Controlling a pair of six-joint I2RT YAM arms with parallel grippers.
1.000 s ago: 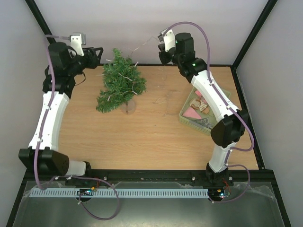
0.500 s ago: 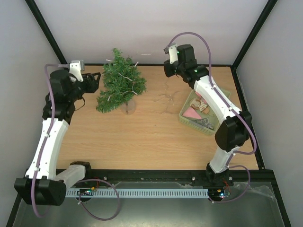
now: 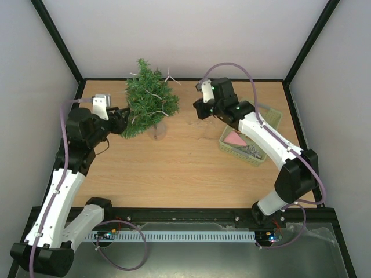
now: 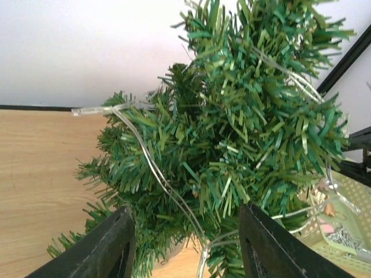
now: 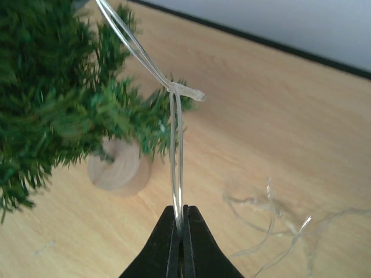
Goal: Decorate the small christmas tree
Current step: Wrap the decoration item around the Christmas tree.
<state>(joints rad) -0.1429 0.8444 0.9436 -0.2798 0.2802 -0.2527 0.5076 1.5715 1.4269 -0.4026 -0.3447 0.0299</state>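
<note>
Item: light wire (image 5: pixel 175 145), pinched in my shut right fingers (image 5: pixel 171 243); left fingers (image 4: pixel 107 249) stood half open, seemingly empty. The small christmas tree (image 4: pixel 243 133) wanted gentle, snag-free draping.

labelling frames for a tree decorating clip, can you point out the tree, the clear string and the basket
tree (image 3: pixel 148 99): top view, middle of its branches
clear string (image 5: pixel 176 168): right wrist view, doubled strand below the knot
basket (image 3: pixel 236 152): top view, near wall
</note>
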